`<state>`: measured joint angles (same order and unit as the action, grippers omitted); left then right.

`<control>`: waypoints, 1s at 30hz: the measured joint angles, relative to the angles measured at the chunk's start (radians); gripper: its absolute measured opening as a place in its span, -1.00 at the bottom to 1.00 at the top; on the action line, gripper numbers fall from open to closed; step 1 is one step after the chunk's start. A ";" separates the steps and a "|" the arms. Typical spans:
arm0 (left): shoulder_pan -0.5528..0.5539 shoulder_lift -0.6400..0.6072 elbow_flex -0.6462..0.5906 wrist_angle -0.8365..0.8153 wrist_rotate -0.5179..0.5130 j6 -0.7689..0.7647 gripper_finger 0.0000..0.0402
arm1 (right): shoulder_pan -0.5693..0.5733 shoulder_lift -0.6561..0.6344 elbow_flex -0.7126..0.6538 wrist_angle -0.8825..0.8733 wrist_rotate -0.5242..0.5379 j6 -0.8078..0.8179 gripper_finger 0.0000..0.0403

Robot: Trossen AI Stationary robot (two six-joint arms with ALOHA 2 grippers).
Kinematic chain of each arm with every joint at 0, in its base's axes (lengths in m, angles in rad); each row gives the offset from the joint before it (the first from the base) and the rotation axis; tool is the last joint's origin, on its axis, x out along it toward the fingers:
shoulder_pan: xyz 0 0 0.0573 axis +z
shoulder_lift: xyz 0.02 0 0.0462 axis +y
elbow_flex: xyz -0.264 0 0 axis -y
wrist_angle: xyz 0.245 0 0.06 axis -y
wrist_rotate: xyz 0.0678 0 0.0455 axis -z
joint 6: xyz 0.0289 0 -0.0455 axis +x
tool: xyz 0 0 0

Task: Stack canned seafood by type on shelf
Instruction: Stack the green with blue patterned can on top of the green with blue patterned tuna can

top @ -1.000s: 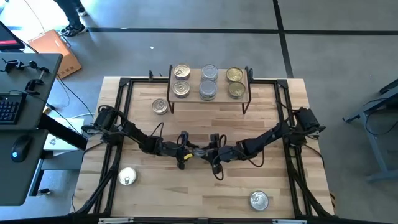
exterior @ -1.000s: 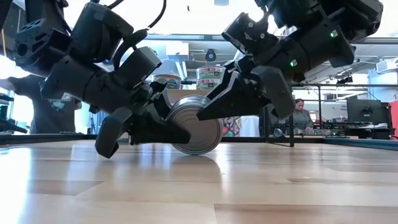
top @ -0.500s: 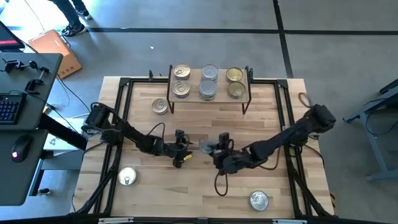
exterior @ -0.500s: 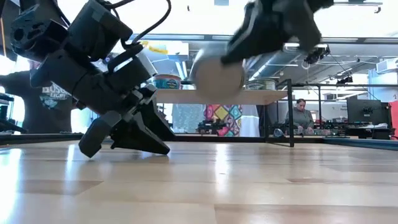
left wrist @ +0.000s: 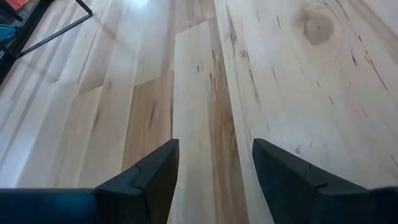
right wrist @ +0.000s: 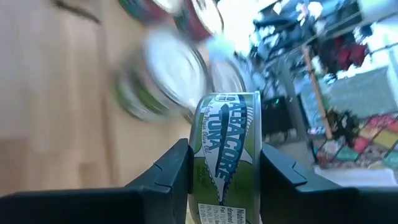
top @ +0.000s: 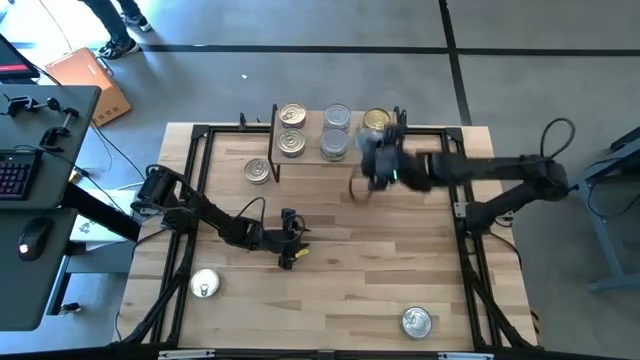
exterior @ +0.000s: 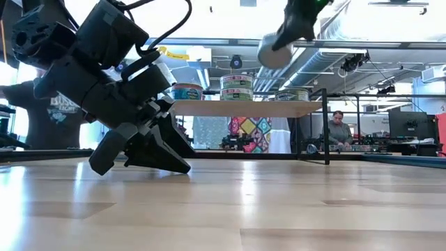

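My right gripper [top: 374,160] is shut on a green-labelled tuna tin [right wrist: 227,155] and holds it high [exterior: 274,52], above the right part of the shelf [top: 312,130]. The shelf, a light wood top on black legs [exterior: 237,107], carries several tins in three groups [top: 291,128] [top: 335,132] [top: 377,120]. Three more tins stand on the table: one by the shelf's left leg [top: 257,171], one near left [top: 204,285], one near right [top: 416,321]. My left gripper [top: 291,247] rests low over the middle of the table, open [left wrist: 214,180], with bare wood between its fingers. My right gripper pinches the tin between its two fingers, which lie on its two flat ends [right wrist: 198,163]. The labelled side wall [right wrist: 229,143] faces the wrist camera, so the tin is held on edge. It is lifted clear, high above the table and above the shelf's level.
A black metal frame [top: 195,200] runs along the table's edges. Bare wood spreads across the middle and near part of the table [top: 340,300]. A desk with a keyboard [top: 15,175] stands off the left edge. People show in the room behind [exterior: 338,132].
My right gripper has lifted the tin, which stood on edge at the table's middle, and swung it up and toward the far edge, over the shelf. My left gripper, which stood at that tin a second ago, is off it and has stayed low on the table.
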<state>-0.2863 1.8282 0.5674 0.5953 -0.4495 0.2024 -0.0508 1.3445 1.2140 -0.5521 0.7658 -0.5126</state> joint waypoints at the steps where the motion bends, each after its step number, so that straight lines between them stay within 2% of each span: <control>1: 0.000 0.000 0.000 0.000 0.000 0.000 -0.01 | -0.060 0.002 0.000 0.006 -0.043 -0.034 -0.41; 6: 0.001 0.000 0.000 -0.001 0.001 0.001 -0.01 | -0.302 0.049 0.000 0.091 -0.176 -0.174 -0.41; 10: 0.008 0.000 0.001 -0.001 0.003 0.000 -0.01 | -0.399 0.084 0.000 0.111 -0.225 -0.226 -0.41; 16: 0.009 0.000 0.001 -0.002 0.004 -0.029 -0.01 | -0.440 0.118 0.000 0.099 -0.272 -0.229 -0.40; 22: 0.009 0.000 0.001 -0.005 0.026 -0.064 -0.01 | -0.441 0.147 0.000 0.097 -0.261 -0.224 -0.15; 30: 0.009 -0.001 0.001 -0.005 0.027 -0.071 -0.01 | -0.433 0.137 -0.002 0.065 -0.261 -0.181 -0.02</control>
<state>-0.2775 1.8275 0.5686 0.5903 -0.4229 0.1310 -0.4836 1.4815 1.2125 -0.4870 0.5045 -0.6941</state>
